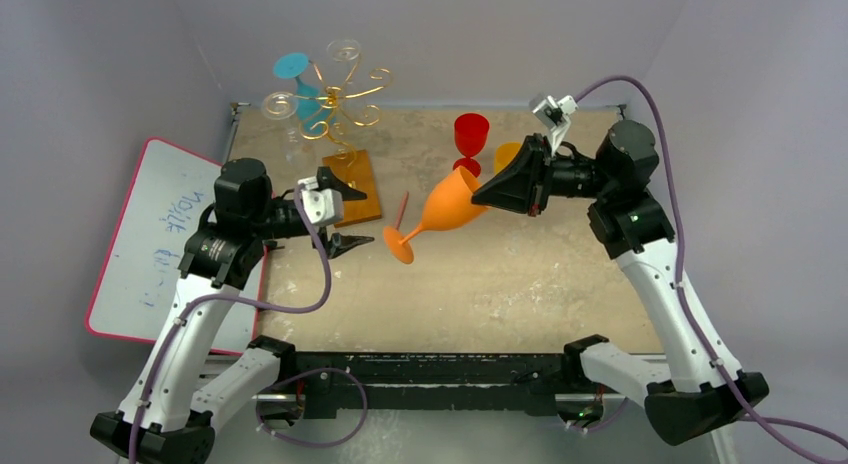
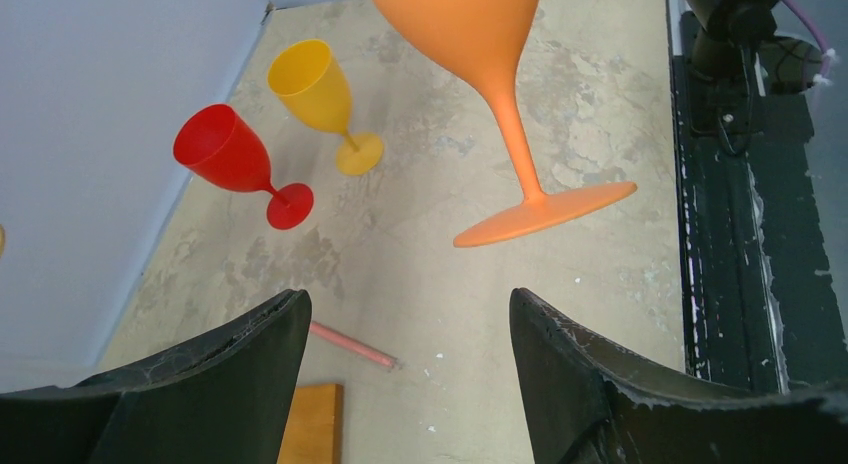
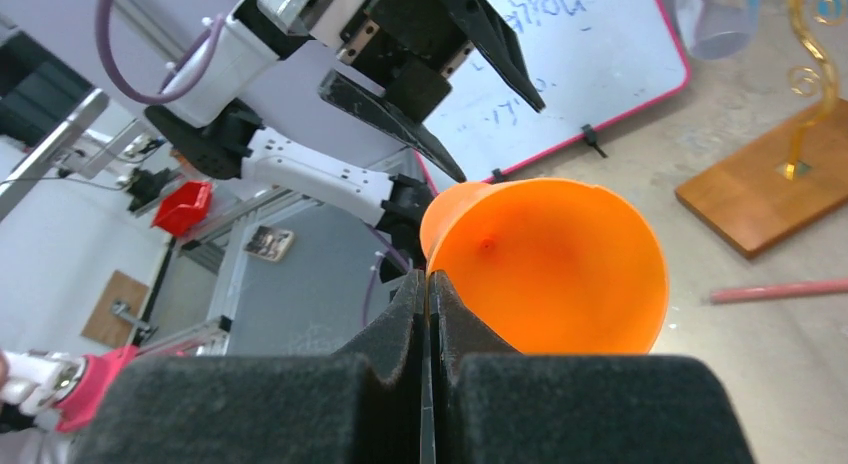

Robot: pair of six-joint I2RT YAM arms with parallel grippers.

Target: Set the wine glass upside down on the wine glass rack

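1. My right pincer (image 1: pixel 482 196) (image 3: pixel 430 284): closed, its two fingers pinching the rim of the orange wine glass (image 1: pixel 450 209) (image 3: pixel 550 264) (image 2: pixel 470 34).
2. The wine glass: held tilted above the middle of the table (image 1: pixel 500 294), with the bowl at my right pincer and the stem slanting down to the left. The foot is its lowest part and faces my left pincer. It is not on the rack. It sits to the right of the rack's wooden base, apart from it.
3. My left pincer (image 1: pixel 352 212) (image 2: pixel 405 304): open, fingers spread, nothing between them. It is just left of the glass's foot and not touching it.
4. Wine glass rack (image 1: pixel 335 109) (image 3: pixel 770 189): a gold wire tree on an orange-brown wooden base, at the far left of the table beside my left pincer.
5. On the rack: a teal glass (image 1: pixel 293 66) and two clear glasses (image 1: pixel 343 51), hanging with the foot uppermost.
6. Red glass (image 1: pixel 471 136) (image 2: pixel 225 154): upright on the table at the far side.
7. Yellow glass (image 1: pixel 505 156) (image 2: pixel 315 84): upright, just beside the red one and partly behind my right pincer in the top view.
8. Pink stick (image 1: pixel 403 209) (image 2: pixel 350 346) (image 3: pixel 780 291): lying flat on the table between the rack's base and the glass's stem.
9. Whiteboard (image 1: pixel 160 234) (image 3: pixel 590 54): red-framed, with handwriting I cannot read, lying left of the table.
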